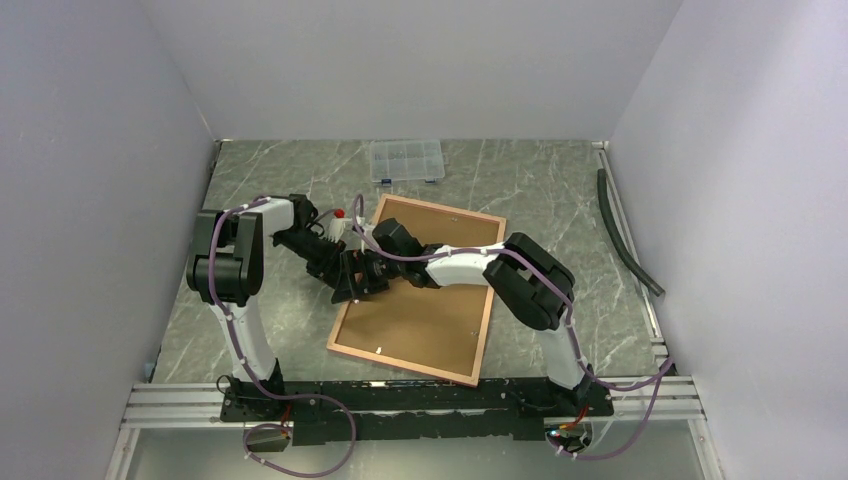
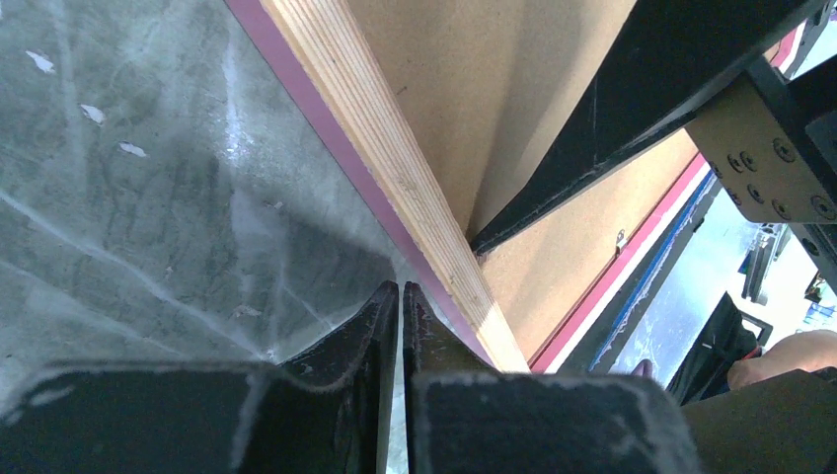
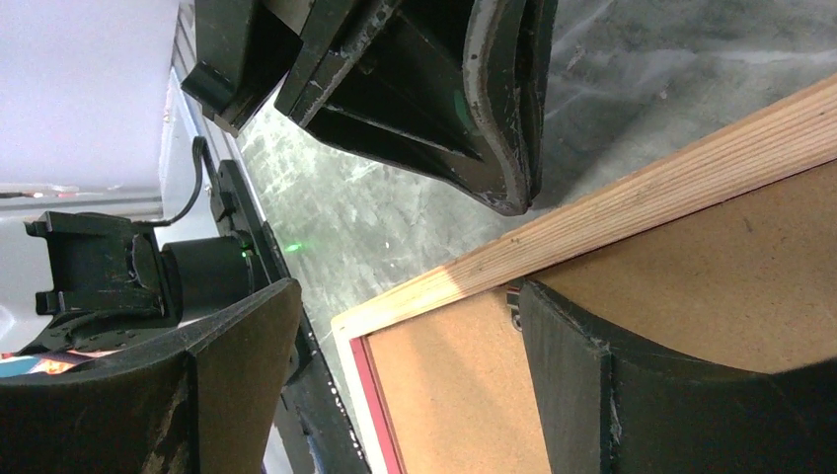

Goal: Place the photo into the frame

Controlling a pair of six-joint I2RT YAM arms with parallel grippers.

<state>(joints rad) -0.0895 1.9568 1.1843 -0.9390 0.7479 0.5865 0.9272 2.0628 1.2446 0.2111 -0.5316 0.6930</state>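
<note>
While the frame point(image 1: 400, 366) lies back-up on the worktop point(image 1: 560, 190), you have both arms meeting at its left rim. It sits around the middle, skewed, with its nearest corner close to the worktop's near edge. The brown backing board point(image 1: 420, 300) and the wood rim face up, and the left wrist view shows a pink strip along the underside. Your left fingers point(image 2: 387, 311) are pressed together with nothing between them, tips low at the worktop and hard beside that rim; whether they touch it I cannot tell. Your right fingers point(image 3: 592, 365) stand wide apart and straddle the same rim, one over the backing board and the other out over the worktop, gripping nothing. A clear compartment box point(image 1: 405, 160) sits at the far edge, and a black hose point(image 1: 625, 235) runs along the right edge.
</note>
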